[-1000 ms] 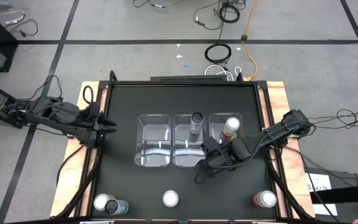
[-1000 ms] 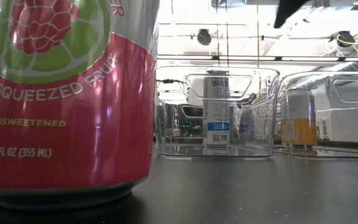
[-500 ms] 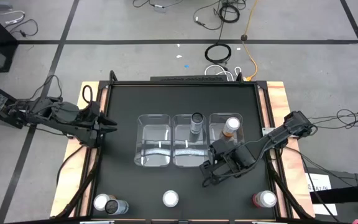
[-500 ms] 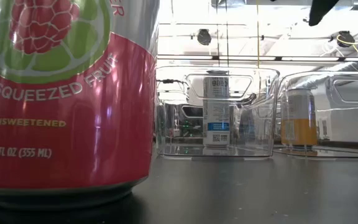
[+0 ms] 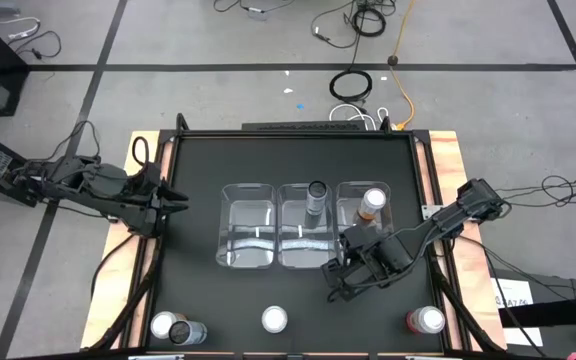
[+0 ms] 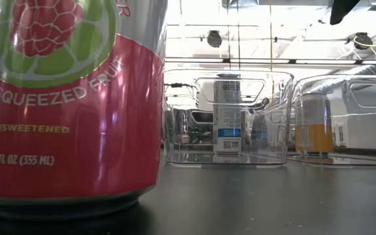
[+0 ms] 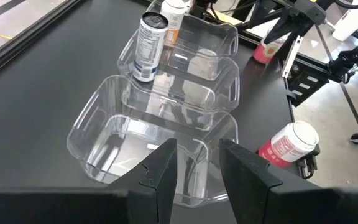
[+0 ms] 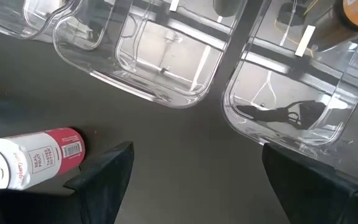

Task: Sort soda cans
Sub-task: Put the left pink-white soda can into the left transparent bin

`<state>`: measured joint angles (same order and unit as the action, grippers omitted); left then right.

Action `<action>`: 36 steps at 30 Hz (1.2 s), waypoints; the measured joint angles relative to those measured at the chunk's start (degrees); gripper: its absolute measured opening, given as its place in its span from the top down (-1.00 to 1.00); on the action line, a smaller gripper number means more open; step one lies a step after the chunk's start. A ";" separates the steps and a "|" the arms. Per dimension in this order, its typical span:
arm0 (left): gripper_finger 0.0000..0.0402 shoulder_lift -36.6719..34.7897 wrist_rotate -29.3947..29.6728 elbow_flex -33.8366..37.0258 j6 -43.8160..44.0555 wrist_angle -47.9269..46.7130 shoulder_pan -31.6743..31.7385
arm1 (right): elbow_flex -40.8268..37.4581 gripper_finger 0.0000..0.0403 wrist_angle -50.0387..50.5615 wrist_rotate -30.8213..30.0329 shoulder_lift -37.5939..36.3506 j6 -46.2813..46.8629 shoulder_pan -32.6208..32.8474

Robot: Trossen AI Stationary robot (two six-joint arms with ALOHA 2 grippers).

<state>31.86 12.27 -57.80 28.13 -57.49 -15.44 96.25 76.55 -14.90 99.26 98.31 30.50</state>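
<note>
The right gripper (image 5: pixel 340 283) is being held wide and empty above the black table (image 5: pixel 198 170), just in front of the three clear bins (image 5: pixel 249 240). A silver can (image 5: pixel 316 196) is sitting in the middle bin, an orange can (image 5: pixel 370 204) in the right one. A pink can (image 5: pixel 274 319) is standing near the front edge. The left gripper (image 5: pixel 176 202) is being kept narrow, holding nothing, at the table's left edge.
</note>
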 joint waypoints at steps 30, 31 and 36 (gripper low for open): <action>-0.05 7.17 2.04 0.00 -2.02 1.86 -0.02 | -0.02 -0.73 -0.30 -3.26 0.00 -3.14 0.00; -0.10 7.44 2.85 0.00 -2.01 1.73 -0.02 | -0.02 -0.73 -0.44 -3.26 0.00 -3.13 0.00; -0.19 8.22 3.19 0.00 -1.89 1.66 -0.01 | -0.02 -0.73 -0.50 -3.26 0.00 -2.99 0.00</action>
<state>40.08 15.46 -57.80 26.24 -55.83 -15.45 96.23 76.05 -18.15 99.26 95.33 30.50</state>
